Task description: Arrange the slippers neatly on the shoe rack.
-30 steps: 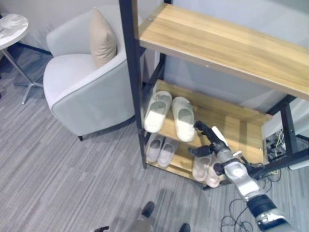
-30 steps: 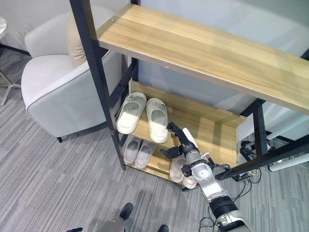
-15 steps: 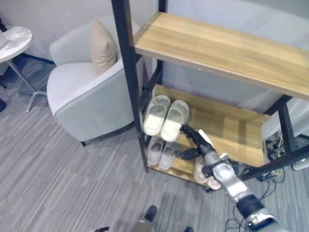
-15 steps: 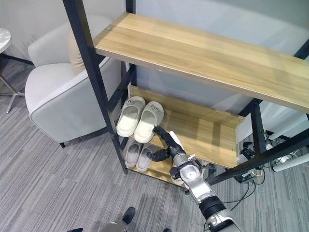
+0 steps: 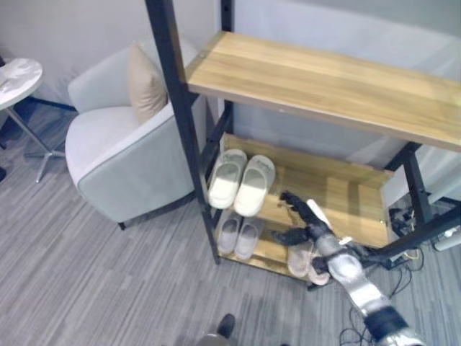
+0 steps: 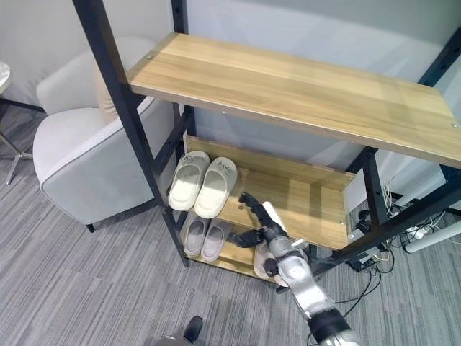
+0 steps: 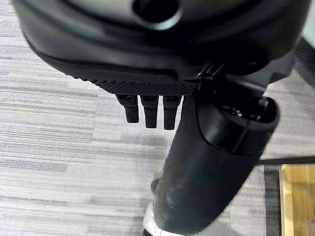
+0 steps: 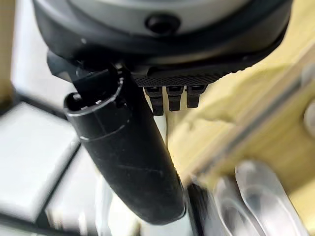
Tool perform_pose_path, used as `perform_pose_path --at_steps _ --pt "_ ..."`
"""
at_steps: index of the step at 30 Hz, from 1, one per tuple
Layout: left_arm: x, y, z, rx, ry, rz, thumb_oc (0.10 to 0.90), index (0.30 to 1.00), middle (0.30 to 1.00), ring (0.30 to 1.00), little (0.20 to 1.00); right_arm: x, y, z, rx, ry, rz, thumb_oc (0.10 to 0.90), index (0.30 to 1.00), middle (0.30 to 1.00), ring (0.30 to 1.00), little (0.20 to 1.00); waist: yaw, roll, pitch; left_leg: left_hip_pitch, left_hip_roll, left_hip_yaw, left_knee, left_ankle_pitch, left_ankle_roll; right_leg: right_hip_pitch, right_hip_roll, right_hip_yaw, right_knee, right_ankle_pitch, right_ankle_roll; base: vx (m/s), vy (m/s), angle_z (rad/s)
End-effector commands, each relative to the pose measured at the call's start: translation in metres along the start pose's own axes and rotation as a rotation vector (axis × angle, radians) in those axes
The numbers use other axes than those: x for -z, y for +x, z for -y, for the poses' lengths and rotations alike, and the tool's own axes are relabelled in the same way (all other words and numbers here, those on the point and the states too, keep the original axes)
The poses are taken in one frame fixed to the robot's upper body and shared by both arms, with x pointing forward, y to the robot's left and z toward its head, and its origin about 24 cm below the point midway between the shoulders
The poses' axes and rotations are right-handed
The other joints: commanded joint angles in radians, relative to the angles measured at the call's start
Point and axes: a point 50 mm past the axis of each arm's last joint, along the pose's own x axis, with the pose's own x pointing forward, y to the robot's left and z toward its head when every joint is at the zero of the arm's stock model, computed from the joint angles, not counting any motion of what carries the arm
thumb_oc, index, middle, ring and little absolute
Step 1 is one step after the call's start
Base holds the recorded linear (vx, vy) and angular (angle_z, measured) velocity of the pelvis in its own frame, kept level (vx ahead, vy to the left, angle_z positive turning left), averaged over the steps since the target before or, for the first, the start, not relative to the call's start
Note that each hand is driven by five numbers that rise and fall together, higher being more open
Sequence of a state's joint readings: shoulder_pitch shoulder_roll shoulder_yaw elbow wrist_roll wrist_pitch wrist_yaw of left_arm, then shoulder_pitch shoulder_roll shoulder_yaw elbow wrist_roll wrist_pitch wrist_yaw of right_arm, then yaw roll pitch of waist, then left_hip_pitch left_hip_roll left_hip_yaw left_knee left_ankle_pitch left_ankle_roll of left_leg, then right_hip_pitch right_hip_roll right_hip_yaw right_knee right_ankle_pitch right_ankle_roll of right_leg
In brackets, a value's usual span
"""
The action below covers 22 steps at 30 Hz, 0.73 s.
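Nearest the camera, the right hand [image 5: 311, 229] hovers at the front edge of the shoe rack [image 5: 317, 72], between the middle and bottom shelves; its fingers [image 5: 289, 200] are straight and released, holding nothing. The left hand [image 7: 162, 73] hangs over grey carpet [image 5: 86, 274], fingers relaxed and released.

Bottom shelf: two pairs of slippers. One pinkish pair [image 5: 304, 259] lies just below the right hand at the shelf's front edge; one grey pair [image 5: 240, 236] lies beside the black front post [image 5: 184, 137], toes inward.

Middle shelf: one cream pair [image 5: 241, 182], side by side and touching, at the left end near the post. The rest of this shelf to the right is bare wood [image 5: 338, 202], bounded by a side panel.

Top shelf [image 6: 302, 83]: bare wood.

Beyond the rack's left side stand one grey armchair [image 5: 122, 158] with one beige cushion [image 5: 144, 83], and one round side table [image 5: 18, 76].
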State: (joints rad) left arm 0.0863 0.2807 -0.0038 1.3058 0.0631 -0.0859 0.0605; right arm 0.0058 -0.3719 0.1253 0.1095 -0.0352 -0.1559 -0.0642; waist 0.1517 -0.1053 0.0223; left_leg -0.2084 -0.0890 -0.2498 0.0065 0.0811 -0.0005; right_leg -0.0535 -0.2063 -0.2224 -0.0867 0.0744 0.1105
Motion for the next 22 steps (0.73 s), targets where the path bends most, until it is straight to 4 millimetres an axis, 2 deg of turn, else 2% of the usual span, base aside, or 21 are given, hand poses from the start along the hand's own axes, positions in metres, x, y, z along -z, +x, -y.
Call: perform_pose_path --at_steps 1,3,5,6,9,10,13,16,17,18,19,20,22 --pt "0.011 -0.001 0.001 -0.017 0.03 -0.067 0.8 0.9 0.9 0.9 0.9 -0.027 -0.008 0.037 0.187 0.102 0.2 0.8 0.9 0.9 0.9 0.9 -0.049 0.029 -0.041 0.122 0.036 -0.02 -0.051 -0.133 0.01 0.02 -0.03 0.026 0.047 -0.034 0.057 0.0 -0.013 -0.25" --pt "0.018 -0.002 0.004 -0.008 -0.009 -0.092 0.8 0.9 0.9 0.9 0.9 -0.012 -0.03 0.035 0.188 0.185 0.138 0.8 0.9 0.9 0.9 0.9 -0.078 0.04 -0.05 0.148 0.042 0.002 -0.056 -0.138 0.011 0.023 -0.027 0.047 0.053 -0.035 0.057 -0.01 -0.009 -0.3" --pt "0.012 -0.001 0.009 0.019 -0.056 -0.074 0.8 0.9 0.9 0.9 0.9 0.001 -0.047 0.028 0.137 0.219 0.069 0.8 0.9 0.9 0.9 0.9 -0.111 0.054 -0.051 0.167 0.046 0.022 -0.058 -0.141 0.011 0.022 -0.024 0.066 0.064 -0.037 0.055 -0.04 -0.014 -0.64" --pt "0.008 -0.001 0.012 0.042 -0.061 -0.053 0.8 0.9 0.9 0.9 0.9 0.013 -0.059 0.026 0.09 0.178 0.002 0.8 0.9 0.9 0.9 0.9 -0.133 0.066 -0.055 0.185 0.047 0.039 -0.064 -0.141 0.012 0.022 -0.023 0.083 0.071 -0.039 0.052 -0.04 -0.006 -0.44" --pt "0.003 -0.001 0.014 0.068 -0.075 -0.023 0.8 0.9 0.9 0.9 0.9 0.019 -0.069 0.025 0.016 0.081 -0.043 0.8 0.9 0.9 0.9 0.9 -0.152 0.079 -0.058 0.205 0.047 0.058 -0.073 -0.142 0.014 0.023 -0.023 0.101 0.079 -0.041 0.051 -0.03 -0.004 -0.44" --pt "-0.007 0.0 0.019 0.094 -0.076 0.018 0.8 0.9 0.9 0.9 0.9 0.036 -0.077 0.027 -0.021 -0.012 -0.132 0.8 0.9 0.9 0.9 0.9 -0.171 0.092 -0.055 0.212 0.04 0.072 -0.08 -0.139 0.017 0.019 -0.027 0.116 0.085 -0.04 0.052 -0.06 0.021 -0.36" --pt "-0.022 0.001 0.023 0.112 -0.097 0.071 0.8 0.9 0.9 0.9 0.9 0.074 -0.091 0.032 -0.005 -0.086 -0.325 0.8 0.9 0.9 0.9 0.9 -0.198 0.115 -0.05 0.214 0.031 0.1 -0.092 -0.135 0.022 -0.001 -0.031 0.149 0.09 -0.033 0.056 -0.08 0.031 -0.25" --pt "-0.033 0.002 0.026 0.128 -0.108 0.103 0.8 0.9 0.9 0.9 0.9 0.122 -0.116 0.047 0.127 -0.098 -0.591 0.8 0.9 0.9 0.9 0.9 -0.219 0.132 -0.049 0.216 0.028 0.128 -0.094 -0.139 0.028 -0.023 -0.03 0.182 0.085 -0.024 0.058 -0.03 -0.005 -0.31" --pt "-0.033 0.002 0.027 0.132 -0.109 0.103 0.8 0.9 0.9 0.9 0.9 0.132 -0.121 0.053 0.184 -0.084 -0.65 0.8 0.9 0.9 0.9 0.9 -0.22 0.137 -0.049 0.217 0.027 0.131 -0.094 -0.14 0.03 -0.026 -0.027 0.189 0.08 -0.02 0.058 -0.01 -0.038 -0.39" --pt "-0.032 0.002 0.027 0.134 -0.102 0.098 0.8 0.9 0.9 0.9 0.9 0.143 -0.132 0.059 0.241 -0.065 -0.728 0.8 0.9 0.9 0.9 0.9 -0.219 0.14 -0.048 0.217 0.027 0.135 -0.094 -0.14 0.03 -0.025 -0.026 0.193 0.077 -0.017 0.057 -0.01 -0.071 -0.38" --pt "-0.027 -0.001 0.048 0.164 -0.052 0.078 0.8 0.9 0.9 0.9 0.9 0.16 -0.141 0.053 0.324 0.017 -0.835 0.8 0.9 0.9 0.9 0.9 -0.212 0.133 -0.049 0.217 0.028 0.132 -0.094 -0.139 0.03 -0.023 -0.023 0.195 0.071 -0.017 0.052 -0.01 -0.116 -0.29" --pt "-0.027 -0.001 0.051 0.163 -0.02 0.067 0.8 0.9 0.9 0.9 0.9 0.165 -0.144 0.046 0.353 0.05 -0.87 0.8 0.9 0.9 0.9 0.9 -0.206 0.126 -0.046 0.219 0.03 0.13 -0.094 -0.137 0.029 -0.016 -0.019 0.193 0.065 -0.017 0.05 -0.01 -0.151 -0.15" --pt "-0.017 -0.001 0.049 0.158 0.01 0.006 0.8 0.9 0.9 0.9 0.9 0.18 -0.174 0.03 0.332 0.098 -1.026 0.8 0.9 0.9 0.9 0.9 -0.197 0.109 -0.052 0.221 0.034 0.13 -0.094 -0.137 0.024 -0.005 -0.012 0.189 0.048 -0.017 0.05 0.01 -0.186 -0.02"
